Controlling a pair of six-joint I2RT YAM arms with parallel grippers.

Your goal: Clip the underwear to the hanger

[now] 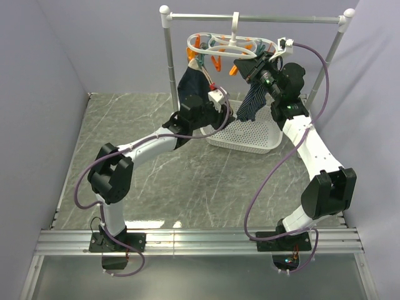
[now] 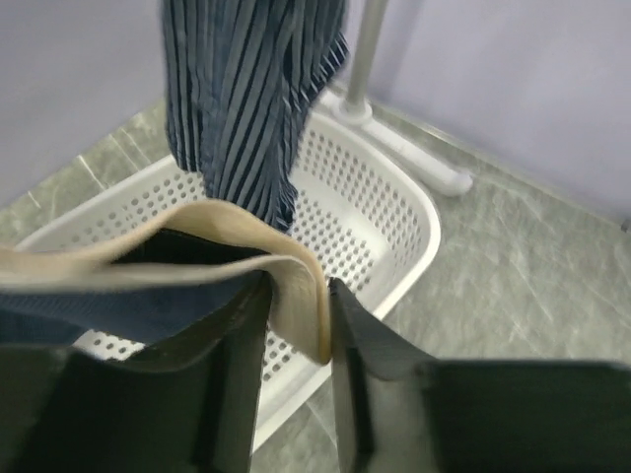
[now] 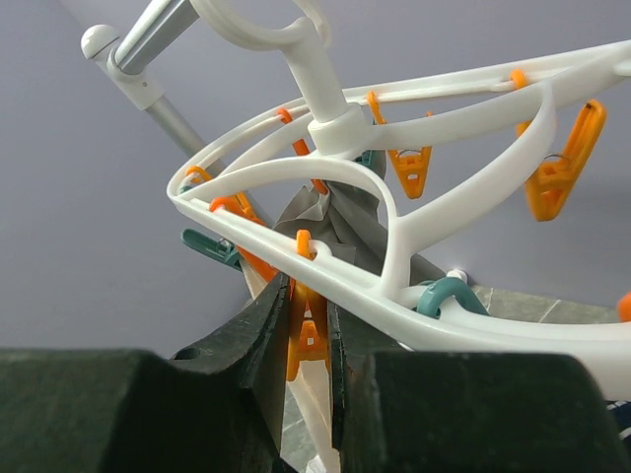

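One underwear (image 1: 190, 87), one hanger (image 3: 330, 99), two hands.
The waistband (image 2: 197, 261) is straddled by the parted left hand (image 2: 296, 296); one orange clothespin (image 3: 306, 340) is pinched by the right hand (image 3: 308, 296).

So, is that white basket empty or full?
Empty, as far as shown: the basket has a bare perforated floor, though the underwear and striped cloth hide part.

the top external view looks down from high up at the near edge, across the whole table (image 1: 187, 181) to the far rail stand (image 1: 256, 19). the left wrist view tilts down, close over the basket (image 2: 414, 217) and pinstriped cloth (image 2: 246, 89) — both show from above too. the right wrist view looks from the side across the hanger (image 3: 394, 286) — small in the top view.
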